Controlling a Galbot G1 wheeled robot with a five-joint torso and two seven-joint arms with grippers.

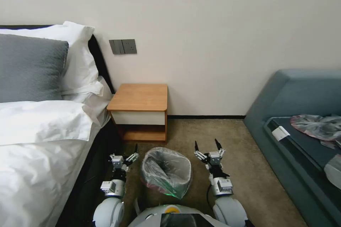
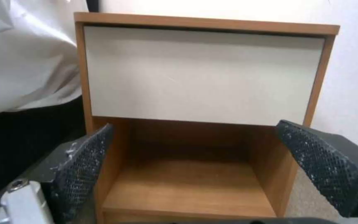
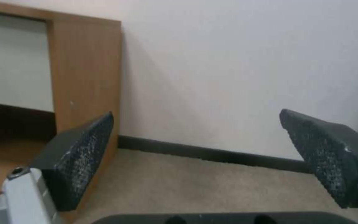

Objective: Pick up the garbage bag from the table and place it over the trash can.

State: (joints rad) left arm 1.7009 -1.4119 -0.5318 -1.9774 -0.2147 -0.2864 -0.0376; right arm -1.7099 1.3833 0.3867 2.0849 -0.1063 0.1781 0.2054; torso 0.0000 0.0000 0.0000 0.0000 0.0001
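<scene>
both tools hang low in front of the robot, on either side of the trash can [image 1: 166,177]. left tool [image 1: 130,152] sits at the can's 9 o'clock, its fingers spread apart and holding nothing; in the left wrist view the left tool [image 2: 193,168] frames the table [image 2: 204,74] with its white drawer front and open lower shelf, black textured pads [image 2: 84,168] wide on each side. right tool [image 1: 208,146] sits at the can's 3 o'clock, fingers also spread and empty; in the right wrist view the right tool [image 3: 195,155] faces the wall, the dark skirting [image 3: 212,154] and the carpet [image 3: 195,186], with the table's side panel [image 3: 85,74] at one edge.

the garbage bag [image 1: 161,166] is already lining the trash can, its wrinkled grey film draped over the rim, with a pink-red strip showing low on the near side. the can stands on the carpet at 6 o'clock from the table [image 1: 140,97], whose wooden top is bare.

a bed [image 1: 39,142] with white linen lies at 9 o'clock. a blue-grey sofa [image 1: 284,88] at 3 o'clock carries another grey plastic bag [image 1: 314,126] with a pink edge and a white label [image 1: 280,133] whose writing is too small to read. a grey switch plate [image 1: 123,46] is on the wall.
</scene>
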